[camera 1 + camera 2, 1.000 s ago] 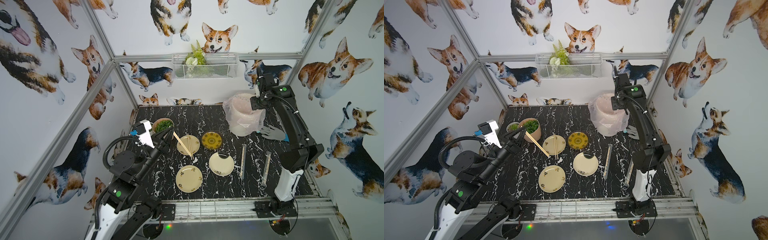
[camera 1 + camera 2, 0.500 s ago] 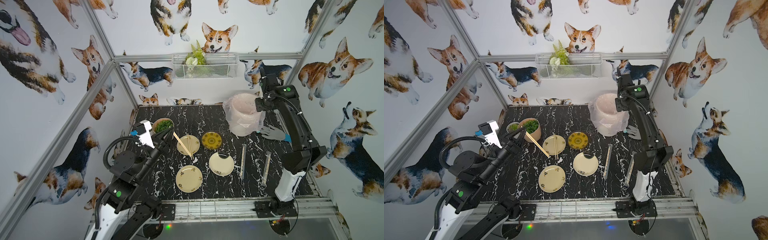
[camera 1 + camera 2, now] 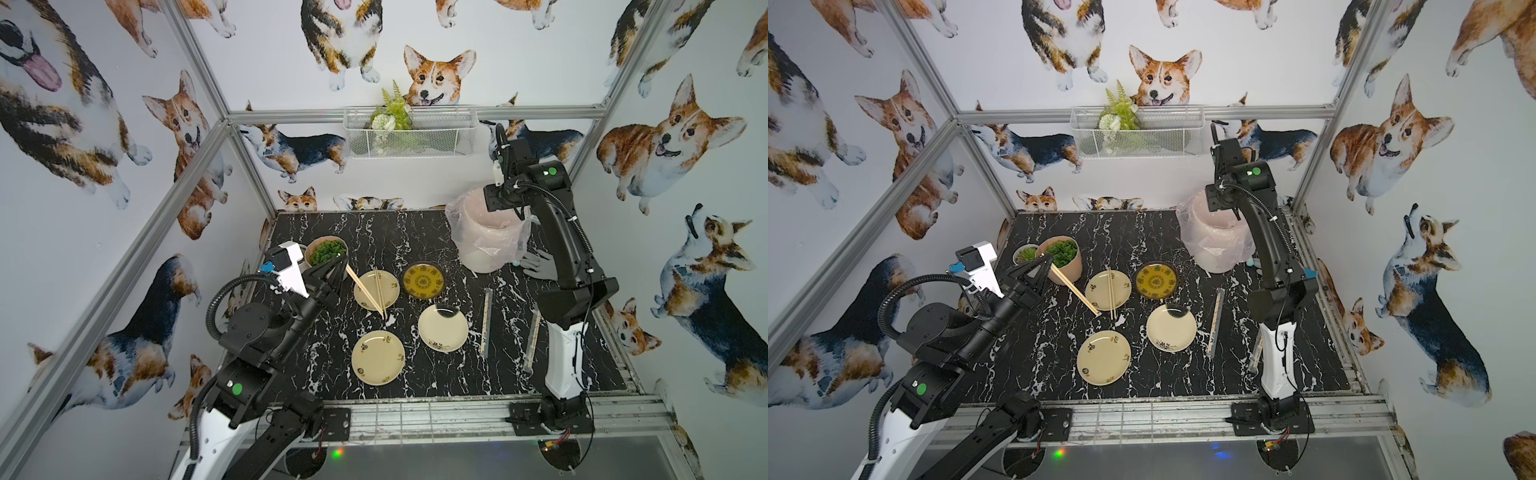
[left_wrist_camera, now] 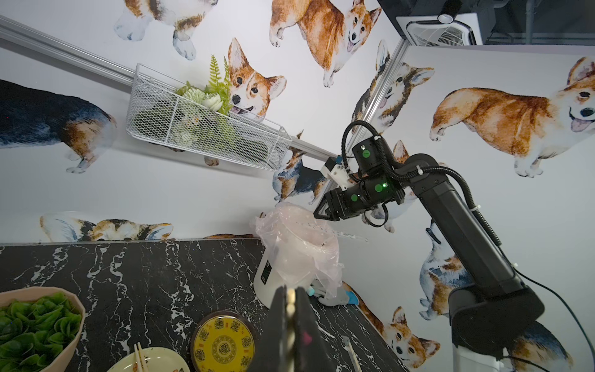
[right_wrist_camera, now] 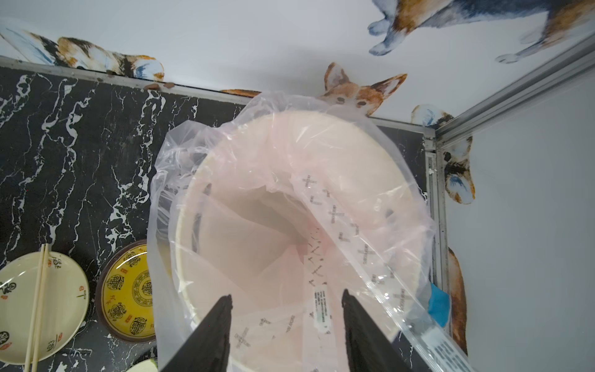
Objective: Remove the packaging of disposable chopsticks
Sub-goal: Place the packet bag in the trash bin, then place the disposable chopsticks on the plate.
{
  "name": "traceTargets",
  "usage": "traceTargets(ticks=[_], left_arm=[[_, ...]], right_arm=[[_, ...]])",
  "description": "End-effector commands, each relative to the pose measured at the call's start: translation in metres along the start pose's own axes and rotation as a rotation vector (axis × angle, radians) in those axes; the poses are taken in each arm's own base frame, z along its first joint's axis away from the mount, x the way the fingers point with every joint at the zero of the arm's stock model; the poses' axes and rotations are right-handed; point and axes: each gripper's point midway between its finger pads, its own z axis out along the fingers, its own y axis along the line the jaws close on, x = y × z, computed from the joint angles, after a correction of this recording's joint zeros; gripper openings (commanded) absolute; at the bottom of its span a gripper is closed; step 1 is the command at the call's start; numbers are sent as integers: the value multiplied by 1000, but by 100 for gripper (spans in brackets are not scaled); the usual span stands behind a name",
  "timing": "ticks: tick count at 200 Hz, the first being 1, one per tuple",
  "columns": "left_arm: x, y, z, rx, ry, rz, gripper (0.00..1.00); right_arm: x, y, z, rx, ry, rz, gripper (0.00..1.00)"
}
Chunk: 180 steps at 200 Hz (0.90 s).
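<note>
My left gripper (image 3: 344, 268) is shut on one end of a bare pair of disposable chopsticks (image 3: 365, 291), held slanting above the table's left side; their pale ends show between the shut jaws (image 4: 290, 299). Another bare pair (image 3: 379, 291) lies across a cream plate (image 3: 392, 282). My right gripper (image 5: 286, 294) hangs open over the lined white bin (image 3: 488, 237), nothing between its fingers. Empty packaging (image 5: 335, 212) lies in the bin, one sleeve draped over its rim. Two wrapped pairs (image 3: 486, 322) (image 3: 532, 340) lie on the table's right side.
A bowl of greens (image 3: 328, 251) stands just behind my left gripper. A yellow patterned dish (image 3: 423, 282) and two more cream plates (image 3: 378, 357) (image 3: 442, 328) lie mid-table. Grey gloves (image 3: 540, 268) lie beside the bin. A wire basket (image 3: 409, 133) hangs on the back wall.
The right arm has shifted slightly above the bin, its gripper staying open. The left arm with its chopsticks has not moved.
</note>
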Motion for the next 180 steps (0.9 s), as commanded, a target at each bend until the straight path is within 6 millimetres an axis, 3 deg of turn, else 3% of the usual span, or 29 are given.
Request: traceTargets(ticks=[1, 17, 33, 59, 90, 107, 126, 180], left_arm=[[-5, 0, -1, -3, -19, 6, 0], [0, 2, 5, -4, -7, 1, 0], [6, 3, 14, -3, 18, -12, 0], [13, -4, 32, 40, 71, -30, 0], [30, -25, 55, 169, 188, -39, 0], [35, -39, 60, 253, 221, -63, 0], [37, -51, 60, 327, 243, -86, 0], [35, -56, 58, 353, 240, -110, 0]], right_arm=[[-3, -17, -20, 50, -49, 62, 57], [-3, -10, -40, -33, -98, 89, 57], [4, 23, -63, -192, -148, 67, 56], [25, 107, -125, -562, -312, -41, 53], [71, 205, -198, -1158, -370, -64, 52], [94, 236, -212, -1300, -327, -64, 51], [114, 257, -217, -1355, -286, -102, 50], [140, 285, -224, -1460, -189, -145, 45]])
